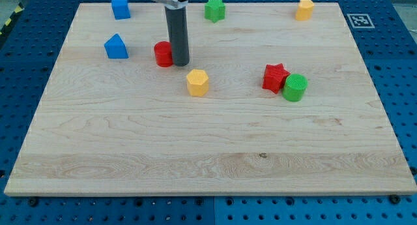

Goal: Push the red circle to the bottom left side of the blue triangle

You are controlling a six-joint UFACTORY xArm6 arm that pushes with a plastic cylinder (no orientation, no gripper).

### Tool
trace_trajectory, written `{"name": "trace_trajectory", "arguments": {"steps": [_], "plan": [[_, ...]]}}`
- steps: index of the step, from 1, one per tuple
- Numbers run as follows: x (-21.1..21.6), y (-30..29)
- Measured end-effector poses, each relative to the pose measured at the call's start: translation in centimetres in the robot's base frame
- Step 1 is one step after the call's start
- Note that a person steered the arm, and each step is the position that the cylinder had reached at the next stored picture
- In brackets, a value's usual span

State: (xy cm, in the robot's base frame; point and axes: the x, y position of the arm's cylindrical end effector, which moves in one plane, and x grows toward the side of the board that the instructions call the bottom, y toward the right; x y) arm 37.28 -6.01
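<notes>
The red circle (162, 54) lies on the wooden board in the upper left part of the view. My tip (180, 61) touches its right side, and the dark rod hides part of that edge. The blue triangle-like block (116, 47) lies to the left of the red circle, a short gap apart.
A blue cube (120, 7) sits at the top left. A green star (214, 10) and a yellow block (303, 9) sit along the top edge. A yellow hexagon (197, 82) lies below right of my tip. A red star (275, 77) touches a green cylinder (295, 87) at the right.
</notes>
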Motion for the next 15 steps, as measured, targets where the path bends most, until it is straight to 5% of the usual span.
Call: {"name": "trace_trajectory", "arguments": {"steps": [2,5,10,15], "plan": [[-4.2,2.5],[-3.2,-2.9],[2.8,-2.3],[1.4,-4.6]]}}
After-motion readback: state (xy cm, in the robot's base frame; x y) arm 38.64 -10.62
